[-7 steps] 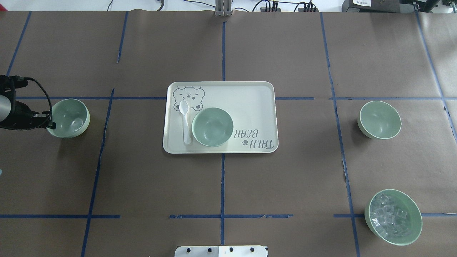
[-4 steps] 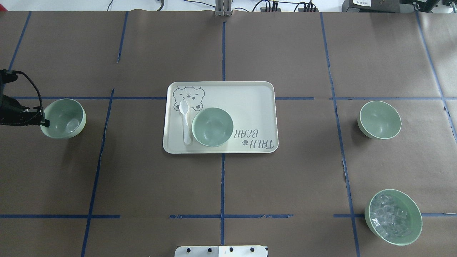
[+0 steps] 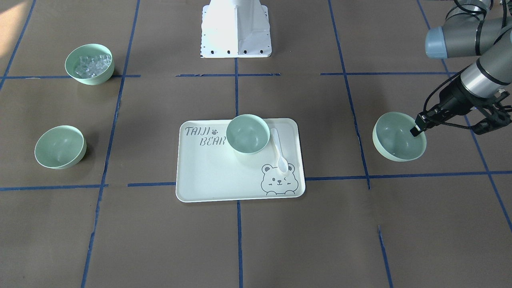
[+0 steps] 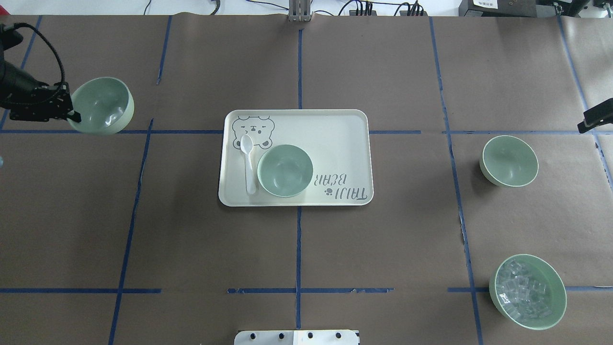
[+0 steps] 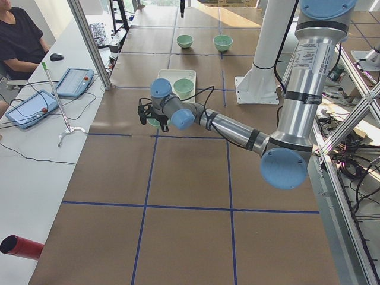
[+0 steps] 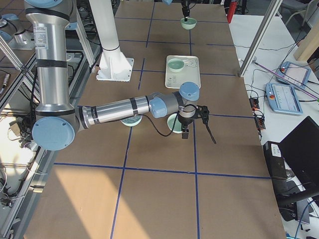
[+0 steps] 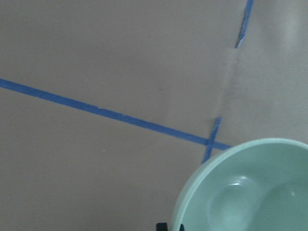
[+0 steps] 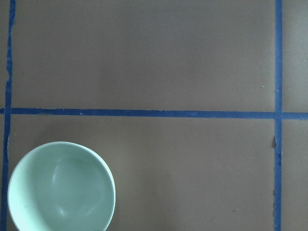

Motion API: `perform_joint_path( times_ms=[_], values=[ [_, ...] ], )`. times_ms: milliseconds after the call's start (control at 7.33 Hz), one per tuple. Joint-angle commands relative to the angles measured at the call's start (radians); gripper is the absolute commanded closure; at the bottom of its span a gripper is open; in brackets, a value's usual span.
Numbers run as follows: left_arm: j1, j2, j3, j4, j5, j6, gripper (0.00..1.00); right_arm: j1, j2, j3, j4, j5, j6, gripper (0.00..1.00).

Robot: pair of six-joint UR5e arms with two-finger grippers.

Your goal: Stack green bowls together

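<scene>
The left claw (image 3: 416, 130) is clenched on the rim of the first green bowl (image 3: 396, 138). It holds the bowl tilted near the left edge of the worktop (image 4: 191, 249), apparently clear of the surface. The second green bowl (image 4: 285, 170) sits on the tray (image 4: 335, 129) at the worktop centre. The third green bowl (image 4: 509, 160) stands near the right edge. The right claw (image 4: 594, 119) shows only partly, but it is open.

Hazards:
- A one-sided rim pinch may let the bowl swing or slip in transit.
- A tilted descent may strike the second green bowl's rim or knock the spoon (image 4: 248, 163) just beside it.
</scene>
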Motion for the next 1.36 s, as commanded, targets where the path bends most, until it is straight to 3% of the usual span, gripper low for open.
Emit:
perform_joint_path(
  times_ms=[0, 409, 955, 1091, 1227],
  values=[
    [0.102, -0.157, -0.017, 0.062, 0.06, -0.266, 1.0, -0.091, -0.001, -0.038, 0.084, -0.047, 0.07, 0.0],
    [0.183, -0.257, 0.004, 0.064, 0.098, -0.416, 1.0, -0.16, 0.008, -0.062, 0.085, -0.055, 0.101, 0.0],
    [0.22, -0.286, 0.001, 0.067, 0.129, -0.445, 1.0, -0.219, 0.069, -0.136, 0.087, -0.058, 0.107, 0.0],
    [0.223, -0.288, 0.0, 0.067, 0.129, -0.445, 1.0, -0.229, 0.086, -0.148, 0.085, -0.061, 0.107, 0.07],
    [0.224, -0.297, -0.002, 0.067, 0.127, -0.445, 1.0, -0.24, 0.086, -0.15, 0.087, -0.061, 0.136, 0.51]
  ],
)
